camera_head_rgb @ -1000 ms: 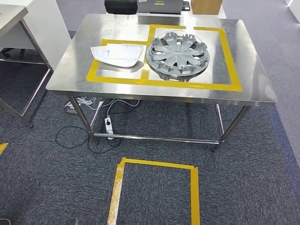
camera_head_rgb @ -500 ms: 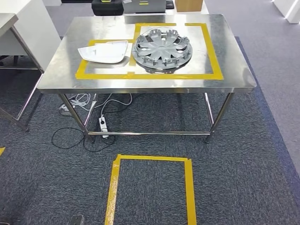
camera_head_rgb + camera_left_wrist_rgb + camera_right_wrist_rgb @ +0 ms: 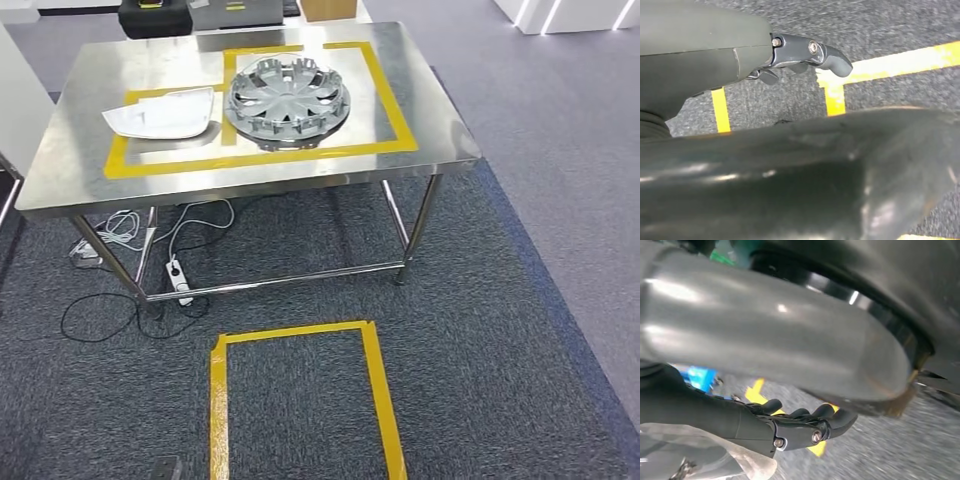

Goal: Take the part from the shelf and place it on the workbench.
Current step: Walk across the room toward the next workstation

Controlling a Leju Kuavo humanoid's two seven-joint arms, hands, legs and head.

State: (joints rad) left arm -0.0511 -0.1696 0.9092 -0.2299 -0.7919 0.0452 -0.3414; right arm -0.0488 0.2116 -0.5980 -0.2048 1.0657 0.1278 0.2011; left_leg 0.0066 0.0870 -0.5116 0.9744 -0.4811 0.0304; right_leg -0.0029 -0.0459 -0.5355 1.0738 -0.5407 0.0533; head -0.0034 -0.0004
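Note:
The steel workbench (image 3: 68,180) stands ahead in the head view, marked with yellow tape frames. A silver hubcap (image 3: 288,100) lies in the larger frame and a white curved shell part (image 3: 162,113) lies in the smaller one beside it. My left hand (image 3: 806,52) hangs over the carpet and a yellow tape line, fingers stretched out and holding nothing. My right hand (image 3: 806,427) also hangs low with its fingers slightly bent and nothing between them. A pale translucent shape (image 3: 715,455) sits beside that hand; I cannot tell what it is.
A yellow tape square (image 3: 219,400) marks the carpet in front of the bench. Cables and a power strip (image 3: 179,276) lie under the bench. A black case (image 3: 153,15) and a cardboard box (image 3: 328,8) stand behind it. Lighter floor (image 3: 573,150) lies to the right.
The whole picture has shifted: the camera has swung to the right, so the bench sits further left. The hubcap and white part have not moved on the bench.

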